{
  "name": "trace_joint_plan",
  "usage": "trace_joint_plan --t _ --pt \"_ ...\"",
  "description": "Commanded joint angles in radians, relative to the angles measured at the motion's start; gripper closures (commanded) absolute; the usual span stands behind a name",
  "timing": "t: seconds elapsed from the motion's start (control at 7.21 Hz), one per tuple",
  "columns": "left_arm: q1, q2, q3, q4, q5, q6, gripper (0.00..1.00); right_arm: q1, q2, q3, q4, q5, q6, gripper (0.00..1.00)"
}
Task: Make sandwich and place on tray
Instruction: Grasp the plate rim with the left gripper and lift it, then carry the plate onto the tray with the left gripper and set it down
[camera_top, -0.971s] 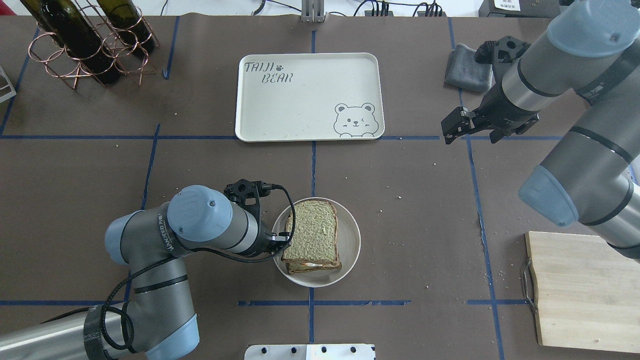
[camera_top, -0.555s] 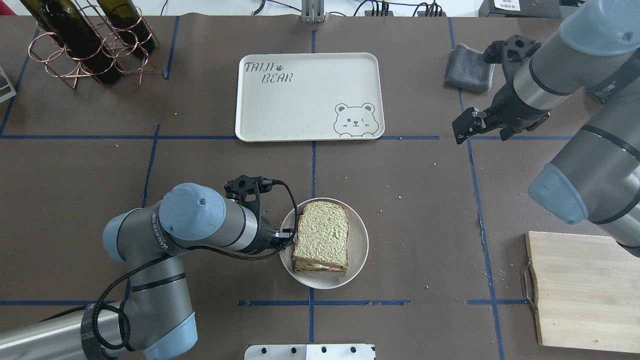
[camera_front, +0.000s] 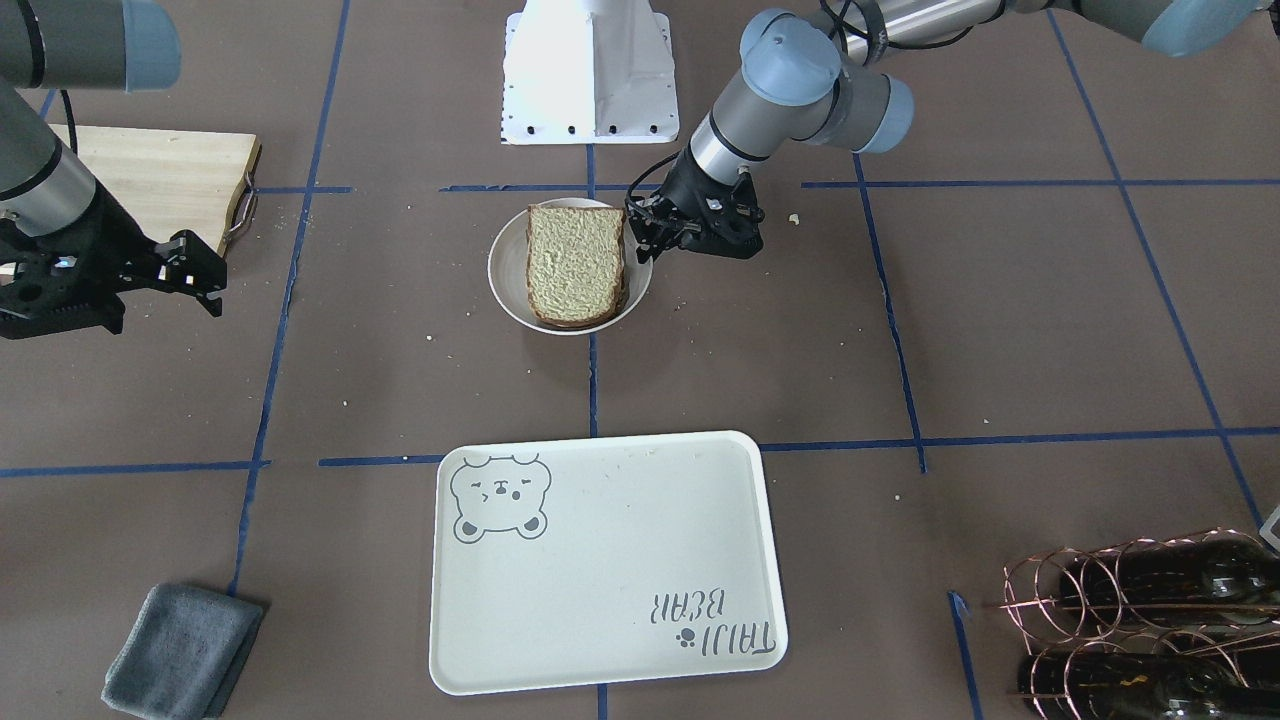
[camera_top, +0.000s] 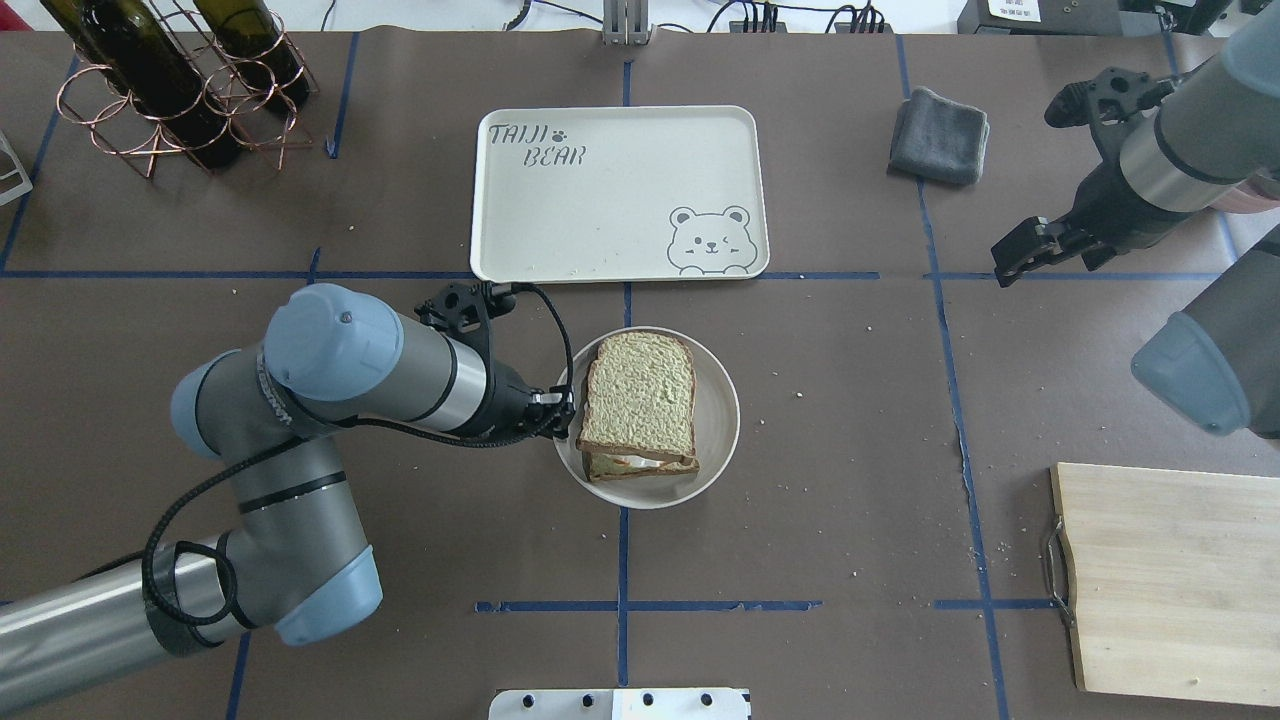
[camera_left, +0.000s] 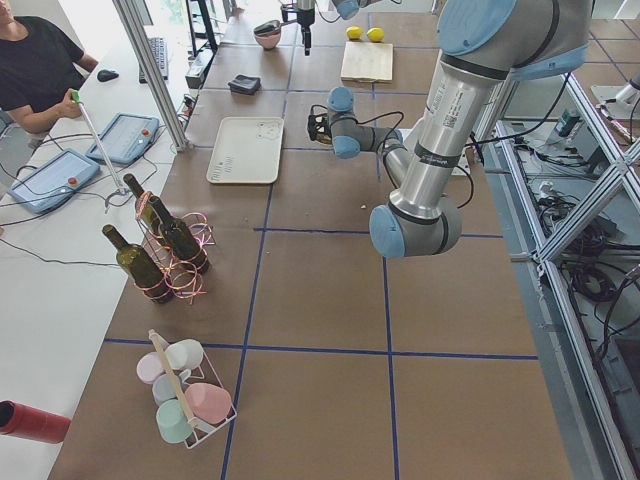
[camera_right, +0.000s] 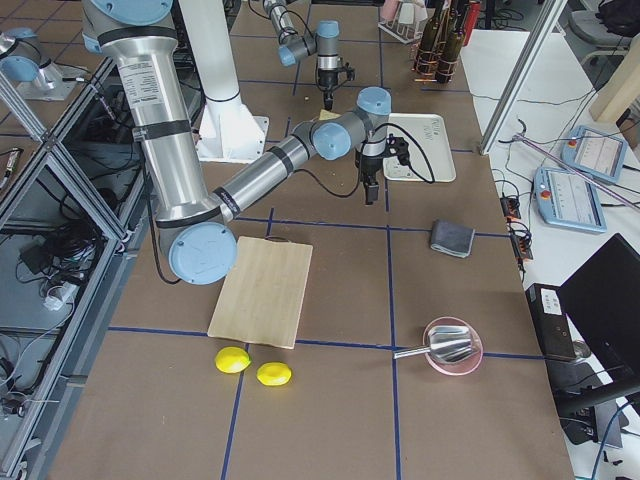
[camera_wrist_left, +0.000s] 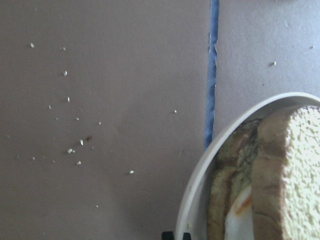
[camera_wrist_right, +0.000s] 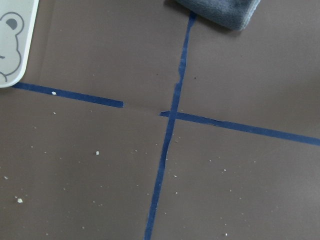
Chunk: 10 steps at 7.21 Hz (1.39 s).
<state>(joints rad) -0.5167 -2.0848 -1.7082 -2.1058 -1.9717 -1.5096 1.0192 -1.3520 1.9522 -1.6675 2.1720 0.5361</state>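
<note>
Black and compact, the left pincer (camera_top: 562, 405) is clenched on the rim of the small white plate (camera_top: 718, 425), on the side away from the right arm. The finished sandwich (camera_top: 640, 395) lies on that plate, near the cream bear tray (camera_top: 600, 190) on its robot-facing side, not yet on it. The right pincer (camera_top: 1015, 262) hangs released and empty, well apart from the tray. Assembly looks done and the carry is in hand. Next, I judge, the plate must cross the tray's lip level and settle inside before release.
</note>
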Motion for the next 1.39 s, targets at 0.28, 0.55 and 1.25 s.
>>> trace_joint_plan --t 0.28,0.55,1.25 --pt "-0.176 -0.199 0.293 -0.023 -0.036 -0.304 1.0 0.267 -0.119 -0.125 -0.008 0.089 -0.461 0.0" --pt "-0.2 -0.257 0.447 -0.134 0.055 -0.513 1.0 0.381 -0.115 -0.278 0.003 0.204 -0.617 0.0" --pt "-0.192 -0.343 0.588 -0.161 0.091 -0.583 1.0 0.398 -0.108 -0.314 0.017 0.178 -0.601 0.0"
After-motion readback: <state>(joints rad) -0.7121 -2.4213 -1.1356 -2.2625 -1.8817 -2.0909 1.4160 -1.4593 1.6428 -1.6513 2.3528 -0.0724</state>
